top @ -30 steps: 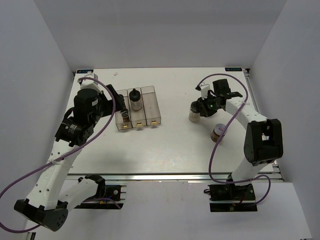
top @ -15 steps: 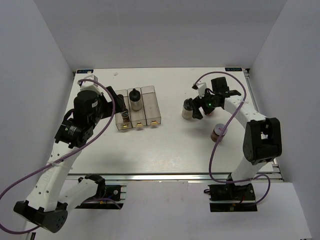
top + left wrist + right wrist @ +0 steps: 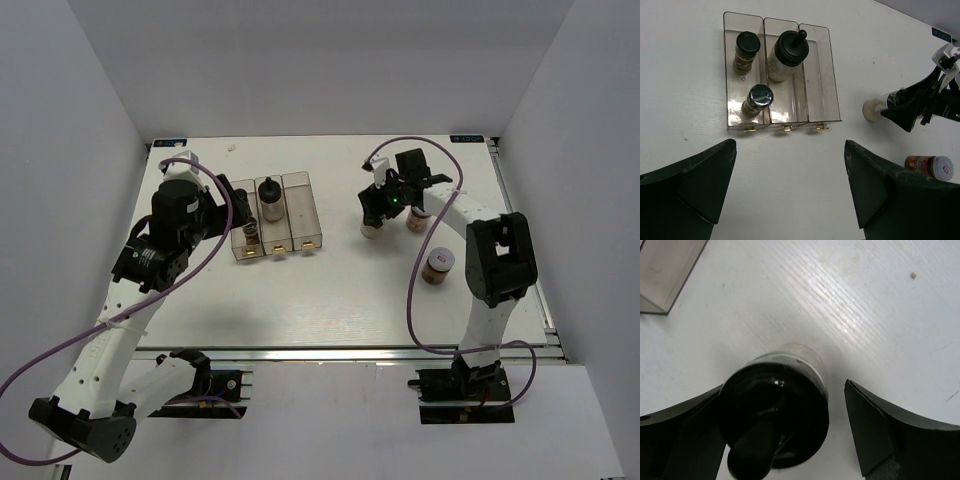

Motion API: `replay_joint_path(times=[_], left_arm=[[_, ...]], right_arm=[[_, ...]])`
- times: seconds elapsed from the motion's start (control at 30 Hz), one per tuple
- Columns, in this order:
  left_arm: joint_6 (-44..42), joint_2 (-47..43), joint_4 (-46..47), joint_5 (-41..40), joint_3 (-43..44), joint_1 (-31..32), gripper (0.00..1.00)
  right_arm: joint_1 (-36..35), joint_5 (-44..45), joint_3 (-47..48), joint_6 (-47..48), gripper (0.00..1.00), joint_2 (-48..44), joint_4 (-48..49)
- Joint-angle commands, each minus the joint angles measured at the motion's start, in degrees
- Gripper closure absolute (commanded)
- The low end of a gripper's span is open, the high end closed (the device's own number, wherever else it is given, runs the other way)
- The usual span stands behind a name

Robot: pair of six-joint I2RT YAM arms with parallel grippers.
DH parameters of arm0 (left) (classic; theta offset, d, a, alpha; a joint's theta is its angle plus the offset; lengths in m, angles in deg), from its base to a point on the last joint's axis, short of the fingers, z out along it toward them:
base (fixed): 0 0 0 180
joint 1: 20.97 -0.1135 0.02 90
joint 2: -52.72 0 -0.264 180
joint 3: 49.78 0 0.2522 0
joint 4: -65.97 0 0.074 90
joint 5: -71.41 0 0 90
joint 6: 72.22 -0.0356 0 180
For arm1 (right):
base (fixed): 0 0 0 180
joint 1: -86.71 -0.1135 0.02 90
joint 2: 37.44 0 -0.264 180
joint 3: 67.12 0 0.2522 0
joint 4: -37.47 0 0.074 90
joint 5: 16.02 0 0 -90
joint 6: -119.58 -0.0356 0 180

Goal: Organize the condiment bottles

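A white-filled condiment bottle (image 3: 370, 229) with a black knobbed cap (image 3: 774, 416) stands on the table right of the clear rack (image 3: 300, 187). My right gripper (image 3: 381, 205) is open around it; the left finger (image 3: 680, 435) is against the cap and a gap shows on the right. In the rack, two small bottles (image 3: 746, 50) (image 3: 756, 100) share the left compartment and a larger black-capped jar (image 3: 786, 55) fills the middle one. The right compartment (image 3: 819, 75) holds nothing. My left gripper (image 3: 790, 145) hangs open above the table in front of the rack.
A brown bottle with a purple-white lid (image 3: 436, 265) rests near the right arm, standing upright. Another brownish bottle (image 3: 416, 222) shows partly behind the right arm. White walls enclose the table.
My right gripper carried the white-filled bottle leftward toward the rack, set it down and opened. The left arm has barely moved.
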Motion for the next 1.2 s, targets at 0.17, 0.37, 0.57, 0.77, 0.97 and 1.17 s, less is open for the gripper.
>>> replay_joint_path(times=[0.17,0.37,0.57,0.77,0.97,1.17], left_arm=[[1.2,-0.84,-0.54,0.15,1.38,-0.12,0.02],[1.2,-0.84,-0.45,-0.29,1.38,-0.12,0.02],[1.02,-0.49,0.16,-0.2,1.21,-0.12,0.02],[0.59,-0.31,0.69,0.23,1.38,-0.12,0.02],[-0.82,-1.54,2.18,2.43,1.03,-0.12,0.02],[-2.05,-3.03,2.45,3.05,1.82,-0.12,0.02]], right_arm=[[-0.08,0.9,7.6,-1.17,0.11,4.18,3.62],[-0.09,0.37,7.44,-0.65,0.18,4.01,2.65],[-0.09,-0.33,5.95,1.11,0.44,1.73,1.16],[-0.17,-3.31,6.38,1.81,0.84,-0.65,-1.3],[-1.92,-7.54,14.45,0.94,1.0,-1.26,-9.2],[-7.28,-7.63,19.29,-1.08,1.0,-3.63,-11.49]])
